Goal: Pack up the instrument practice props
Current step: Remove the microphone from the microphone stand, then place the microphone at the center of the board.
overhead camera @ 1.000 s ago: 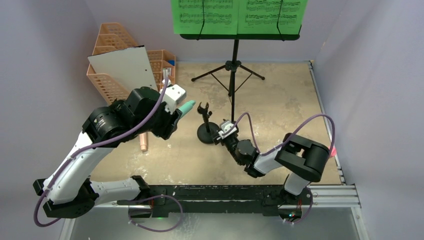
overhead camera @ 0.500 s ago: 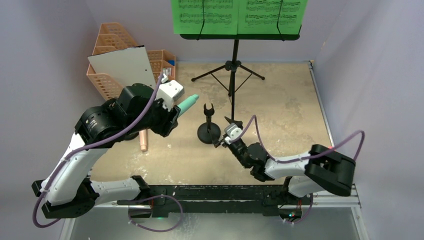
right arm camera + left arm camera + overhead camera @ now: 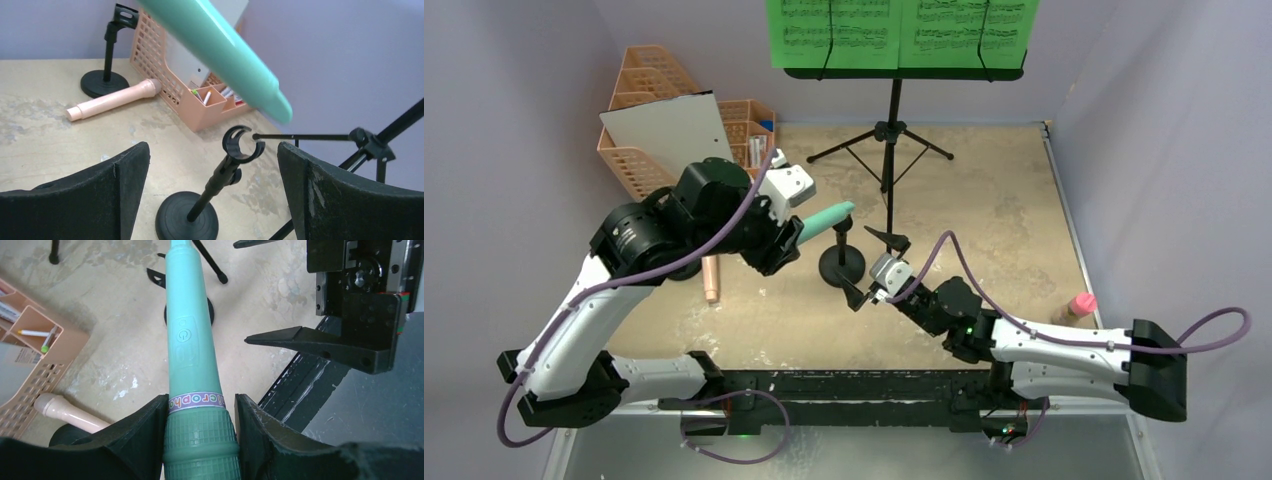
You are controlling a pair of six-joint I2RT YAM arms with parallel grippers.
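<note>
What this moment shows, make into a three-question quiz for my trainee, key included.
1. True or false: the left gripper is shut on the mint microphone.
2. Fill in: the right gripper, facing the empty holder, has its jaws ___.
3. Where does the pink microphone lie? A on the table; B in a holder; C in the right gripper.
Key: 1 true; 2 open; 3 A.
</note>
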